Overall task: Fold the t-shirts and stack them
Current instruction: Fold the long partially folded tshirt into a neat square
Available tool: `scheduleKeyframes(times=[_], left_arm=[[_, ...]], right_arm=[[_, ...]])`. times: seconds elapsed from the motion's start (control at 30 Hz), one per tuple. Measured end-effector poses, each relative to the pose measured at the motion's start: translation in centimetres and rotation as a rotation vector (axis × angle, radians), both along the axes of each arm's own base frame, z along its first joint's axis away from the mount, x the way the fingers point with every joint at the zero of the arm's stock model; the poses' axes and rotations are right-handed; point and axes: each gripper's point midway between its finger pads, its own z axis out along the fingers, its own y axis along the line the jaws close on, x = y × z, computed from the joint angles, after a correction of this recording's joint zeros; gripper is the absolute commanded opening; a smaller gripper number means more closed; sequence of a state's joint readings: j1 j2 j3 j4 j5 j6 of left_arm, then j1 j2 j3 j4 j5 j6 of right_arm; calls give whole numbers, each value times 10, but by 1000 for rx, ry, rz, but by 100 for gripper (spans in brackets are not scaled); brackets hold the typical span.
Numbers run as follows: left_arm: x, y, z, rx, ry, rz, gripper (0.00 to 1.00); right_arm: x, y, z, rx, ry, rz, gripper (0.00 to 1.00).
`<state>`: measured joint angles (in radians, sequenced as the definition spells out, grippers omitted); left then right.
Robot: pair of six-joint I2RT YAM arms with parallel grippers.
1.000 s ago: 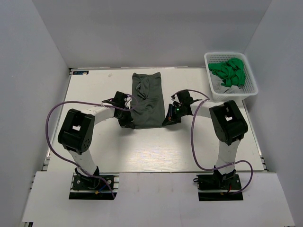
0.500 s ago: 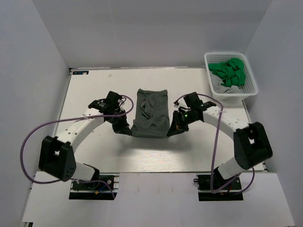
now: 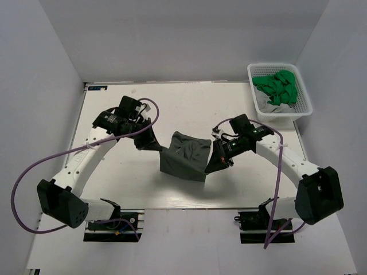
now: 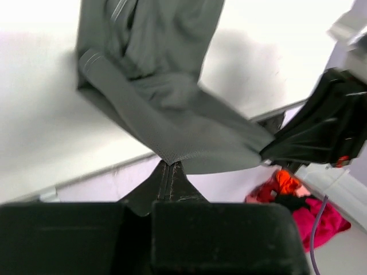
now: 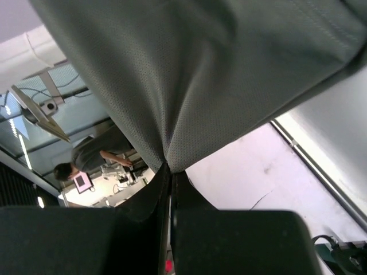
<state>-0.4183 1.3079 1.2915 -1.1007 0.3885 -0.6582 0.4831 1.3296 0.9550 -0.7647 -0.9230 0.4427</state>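
The dark charcoal grey t-shirt [image 3: 186,156] hangs between my two grippers, lifted by the corners of its near end, its lower part sagging down toward the near side. My left gripper [image 3: 153,143] is shut on its left edge; the left wrist view shows the cloth [image 4: 160,103] pinched at the fingertips [image 4: 170,172]. My right gripper [image 3: 215,163] is shut on its right edge; the right wrist view shows the cloth [image 5: 189,74] pinched between the fingers [image 5: 166,183]. Green t-shirts [image 3: 277,87] lie crumpled in the basket.
The white lattice basket [image 3: 302,109] stands at the table's back right corner, with a bit of grey cloth [image 3: 268,105] under the green ones. Grey walls close in the left, back and right. Purple cables loop from both arms.
Both grippers have lifted the grey t-shirt off the table and carried it toward the near edge. The arms have stretched out; the shirt, earlier flat and long, now hangs bunched between them.
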Motion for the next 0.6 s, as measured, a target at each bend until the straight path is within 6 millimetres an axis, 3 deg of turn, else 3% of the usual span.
scheduleKeyframes(times=[0.13, 0.37, 0.6], left_arm=[[28, -9, 7, -15, -80, 0, 0], [71, -12, -12, 22, -132, 41, 0], [110, -20, -13, 30, -223, 62, 0]], right_arm=[[18, 3, 0, -3, 2, -38, 0], [59, -2, 4, -3, -52, -129, 0], [86, -7, -16, -23, -13, -172, 0]])
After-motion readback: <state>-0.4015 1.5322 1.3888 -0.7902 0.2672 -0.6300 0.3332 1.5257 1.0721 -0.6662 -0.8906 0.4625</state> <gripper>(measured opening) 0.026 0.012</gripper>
